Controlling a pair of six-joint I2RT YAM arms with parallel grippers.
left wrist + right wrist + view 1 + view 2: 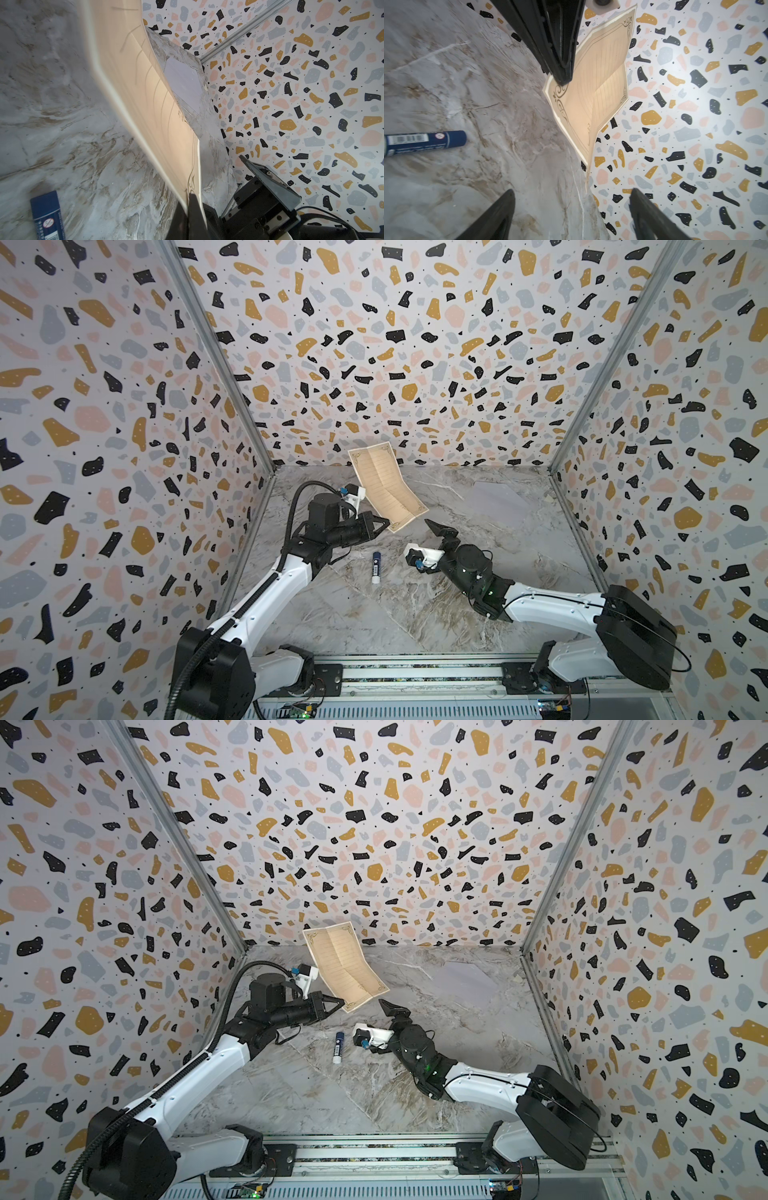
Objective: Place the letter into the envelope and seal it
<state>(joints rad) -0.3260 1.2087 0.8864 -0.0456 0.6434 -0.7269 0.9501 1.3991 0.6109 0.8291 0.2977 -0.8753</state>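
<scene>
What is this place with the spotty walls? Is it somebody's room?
Probably not a room: it looks like a robot test booth. Spotty panels wall in a marble-look table, and a left arm and right arm sit on a metal rail at its front.

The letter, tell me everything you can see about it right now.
The letter is a tan, parchment-like paper sheet with a dark ornate border, corner flourishes and ruled lines. It bends along fold creases. It is held clear of the marble table, tilted, its far end raised. The left gripper is shut on one lower corner. The open right gripper is close to the other lower corner without touching it, as far as the views show.
</scene>
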